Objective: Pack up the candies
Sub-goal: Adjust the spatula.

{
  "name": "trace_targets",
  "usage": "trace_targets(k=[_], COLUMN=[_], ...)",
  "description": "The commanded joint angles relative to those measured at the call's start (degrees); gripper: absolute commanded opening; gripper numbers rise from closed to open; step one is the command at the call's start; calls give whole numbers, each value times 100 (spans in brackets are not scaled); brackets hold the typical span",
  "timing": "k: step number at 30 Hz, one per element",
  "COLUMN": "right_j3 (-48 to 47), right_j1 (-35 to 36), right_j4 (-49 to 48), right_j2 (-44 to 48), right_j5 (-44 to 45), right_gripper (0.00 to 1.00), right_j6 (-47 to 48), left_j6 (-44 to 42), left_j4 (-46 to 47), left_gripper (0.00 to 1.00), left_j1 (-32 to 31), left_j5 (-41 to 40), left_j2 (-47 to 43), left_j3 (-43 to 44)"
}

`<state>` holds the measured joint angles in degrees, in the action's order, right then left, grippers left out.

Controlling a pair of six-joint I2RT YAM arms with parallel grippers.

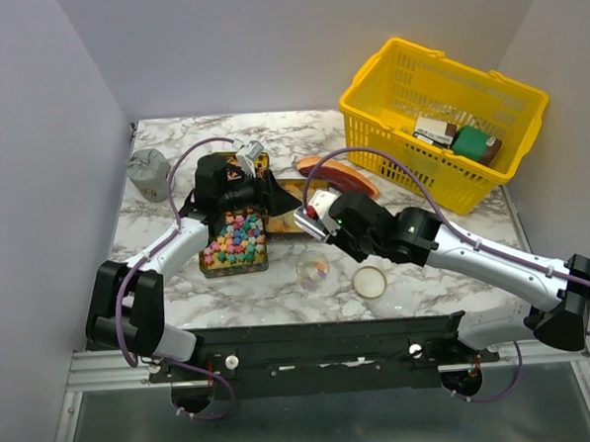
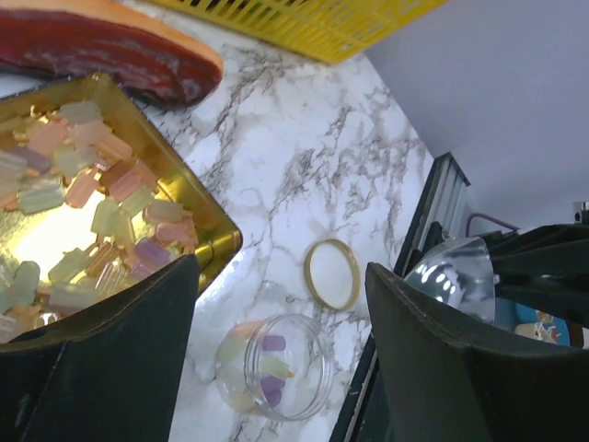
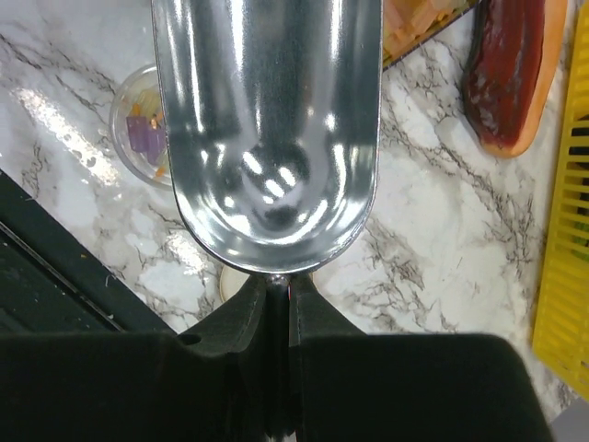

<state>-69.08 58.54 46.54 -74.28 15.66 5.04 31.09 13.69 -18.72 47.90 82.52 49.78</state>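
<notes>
Left wrist: candies (image 2: 92,198) beside wide-open left gripper (image 2: 281,276); right gripper (image 3: 276,287) clamps scoop (image 3: 267,120)

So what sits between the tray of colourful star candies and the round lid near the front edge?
A small clear jar holding a few candies stands between the tray and the lid; the top view shows it.

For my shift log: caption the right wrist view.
Right gripper clamps an empty metal scoop over the marble table, clear jar with few candies beside it.
</notes>
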Motion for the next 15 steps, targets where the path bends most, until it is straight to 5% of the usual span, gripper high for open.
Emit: trace_targets(k=[1, 15], right_j3=[-421, -387], right_j1=[34, -299], right_j4=[-427, -269], right_j2=[-86, -236], right_j5=[-81, -565], right_gripper=[1, 1], right_j6=[164, 59], left_j6=[424, 196], left_j4=[898, 582], left_gripper=[79, 80], left_j1=[-167, -193], left_j5=[1072, 686], left_j2=[18, -193], left_j3=[-21, 49])
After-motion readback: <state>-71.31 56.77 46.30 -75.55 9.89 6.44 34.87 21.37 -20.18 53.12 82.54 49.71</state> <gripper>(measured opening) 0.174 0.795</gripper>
